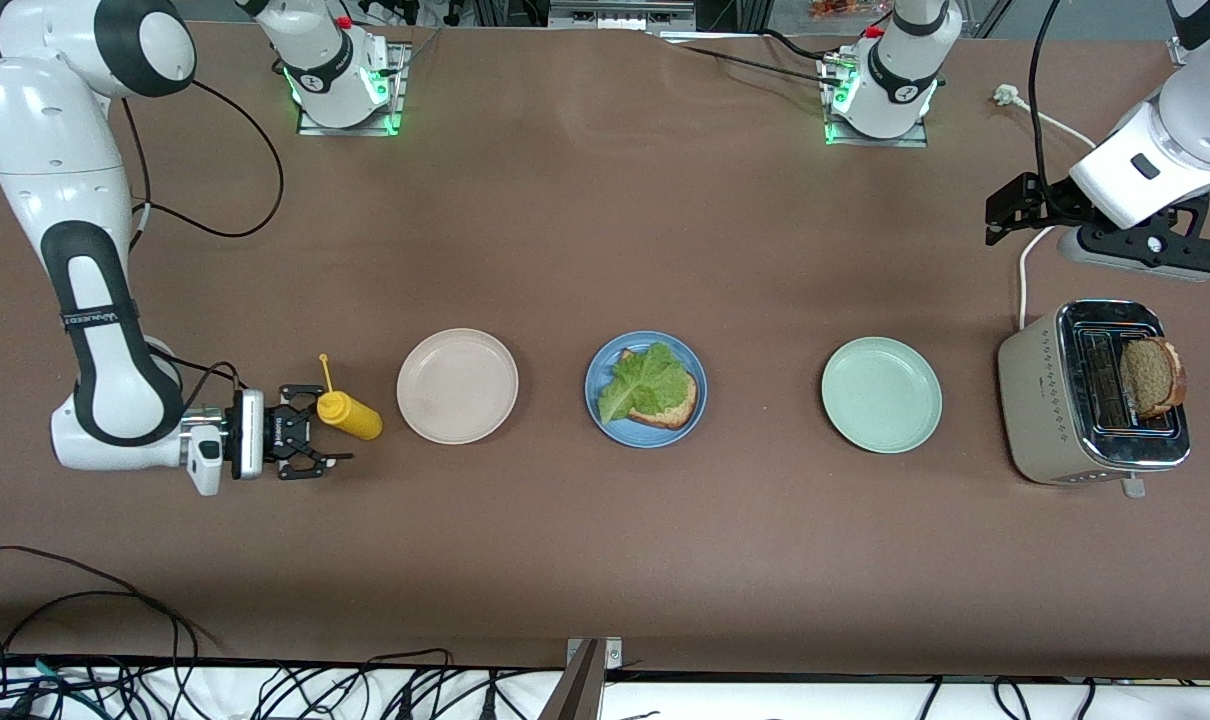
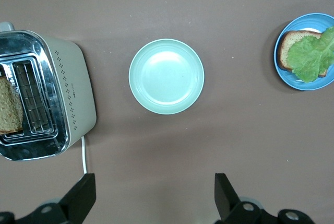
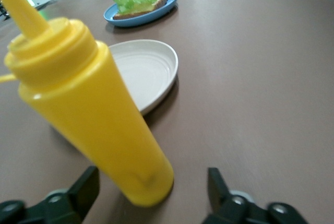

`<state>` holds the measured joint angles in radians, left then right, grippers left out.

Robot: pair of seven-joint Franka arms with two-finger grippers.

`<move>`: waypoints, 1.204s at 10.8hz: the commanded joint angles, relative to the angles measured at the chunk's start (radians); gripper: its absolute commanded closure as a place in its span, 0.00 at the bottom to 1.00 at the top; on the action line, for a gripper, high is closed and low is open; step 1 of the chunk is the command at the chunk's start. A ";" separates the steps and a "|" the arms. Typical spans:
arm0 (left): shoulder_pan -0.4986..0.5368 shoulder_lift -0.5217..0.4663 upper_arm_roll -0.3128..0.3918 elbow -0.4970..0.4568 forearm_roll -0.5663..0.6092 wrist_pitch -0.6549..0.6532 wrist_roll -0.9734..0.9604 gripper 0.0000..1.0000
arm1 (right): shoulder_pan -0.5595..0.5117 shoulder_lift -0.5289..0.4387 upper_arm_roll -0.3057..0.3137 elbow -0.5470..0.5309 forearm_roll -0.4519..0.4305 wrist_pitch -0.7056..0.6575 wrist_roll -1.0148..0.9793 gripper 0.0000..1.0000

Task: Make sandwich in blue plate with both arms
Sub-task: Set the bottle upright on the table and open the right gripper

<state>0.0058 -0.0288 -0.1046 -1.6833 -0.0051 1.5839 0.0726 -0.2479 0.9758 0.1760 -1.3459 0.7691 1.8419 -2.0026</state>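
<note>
Sandwich half-built on blue plate: 1 slice, lettuce. Right gripper released beside mustard bottle. Left gripper spread wide above toaster, likely for 2nd slice.

We look down on a wide brown tabletop under even indoor light, black cables tangled along its near edge, a white power cord trailing at the left arm's end.
</note>
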 commanded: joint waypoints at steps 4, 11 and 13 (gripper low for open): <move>0.010 -0.007 -0.001 0.001 -0.024 -0.010 0.004 0.00 | 0.001 -0.129 -0.144 -0.009 -0.132 -0.020 0.242 0.00; 0.011 -0.007 -0.001 0.001 -0.024 -0.010 0.006 0.00 | 0.082 -0.448 -0.196 -0.060 -0.438 -0.136 1.061 0.00; 0.013 -0.007 0.000 0.001 -0.024 -0.010 0.006 0.00 | 0.107 -0.549 -0.196 -0.151 -0.455 -0.135 1.227 0.00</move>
<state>0.0085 -0.0290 -0.1042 -1.6832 -0.0051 1.5839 0.0726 -0.1767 0.5592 -0.0034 -1.3559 0.3517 1.7006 -0.9466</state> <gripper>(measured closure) 0.000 0.000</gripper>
